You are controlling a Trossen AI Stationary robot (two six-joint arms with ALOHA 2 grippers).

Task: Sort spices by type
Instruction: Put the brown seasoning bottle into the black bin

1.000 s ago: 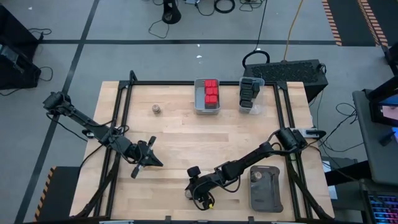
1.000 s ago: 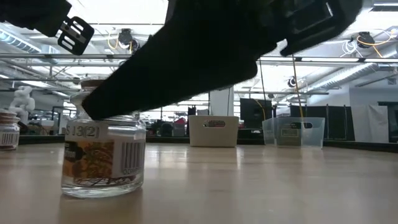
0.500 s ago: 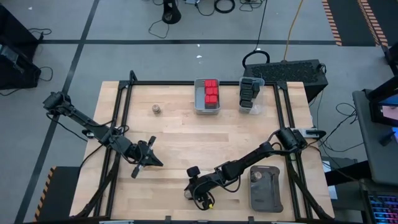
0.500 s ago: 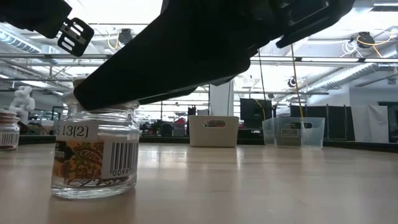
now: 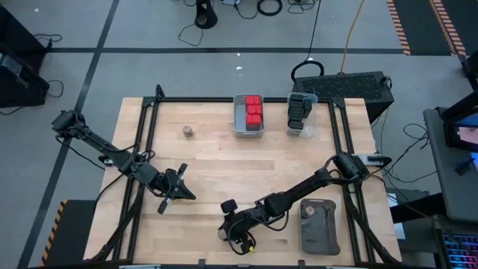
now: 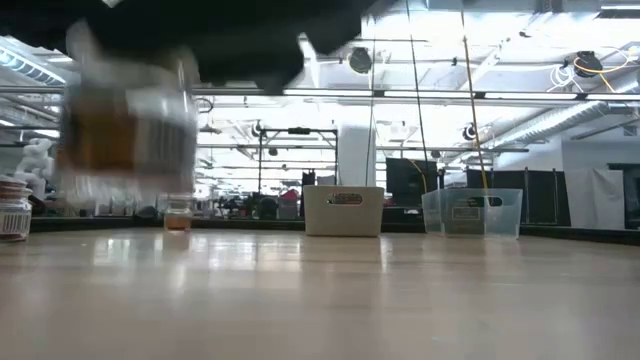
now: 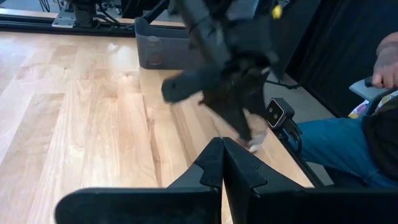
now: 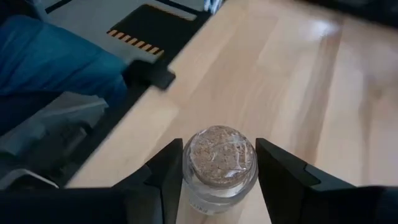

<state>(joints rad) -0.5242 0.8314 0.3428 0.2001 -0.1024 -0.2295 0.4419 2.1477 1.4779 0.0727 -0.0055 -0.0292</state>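
While lifted, round cork-topped glass jar (image 8: 222, 162) clamped in right pincer (image 8: 219, 171) (left together).

— Where are the spices now?

— The red-capped containers (image 5: 252, 112) sit together in rows, and the black containers (image 5: 298, 109) stand in a row just beside them, at the far side of the bench.

— And the round jars?

— One cork-topped jar (image 8: 219, 163) is upright and clear-walled (blurred in the low view), lifted off the bench near its front edge. A second jar (image 5: 187, 131) stands alone at far left. A third jar (image 5: 306, 212) stands near the right front.
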